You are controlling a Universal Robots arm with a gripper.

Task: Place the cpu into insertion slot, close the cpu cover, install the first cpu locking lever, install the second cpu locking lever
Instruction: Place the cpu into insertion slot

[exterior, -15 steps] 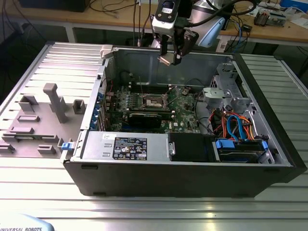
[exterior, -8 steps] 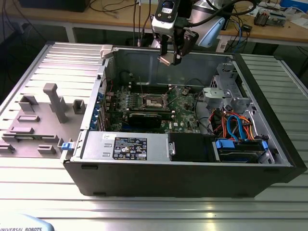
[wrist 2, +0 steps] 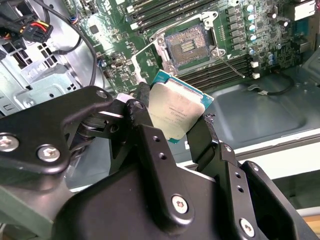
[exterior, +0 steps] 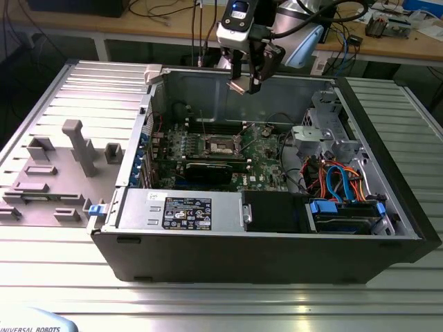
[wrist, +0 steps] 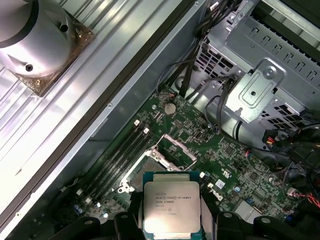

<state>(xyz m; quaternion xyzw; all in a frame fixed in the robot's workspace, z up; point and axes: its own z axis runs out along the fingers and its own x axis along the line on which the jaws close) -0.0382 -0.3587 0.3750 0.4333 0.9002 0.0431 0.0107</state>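
A ribbed metal surface (exterior: 208,304) carries a black computer case (exterior: 277,259) that lies on its side with the open side up. It sits toward the exterior view's right edge of the surface. A green circuit board (exterior: 266,166) covers the case floor along its far wall.

The end effector (exterior: 248,86) hangs above the far edge of the case, well clear of the board. Its two black fingers (wrist 2: 142,97) are closed on the cpu (wrist 2: 172,115) and pinch it by opposite edges. The chip's silver top faces the camera in both wrist views, and it is tilted in the second wrist view.

The insertion slot (wrist 2: 186,46) sits near the middle of the board beside the long memory slots. Its dark centre is bare, with the chip held high above it. The cpu cover (wrist 2: 141,64) stands raised at one edge of the slot.
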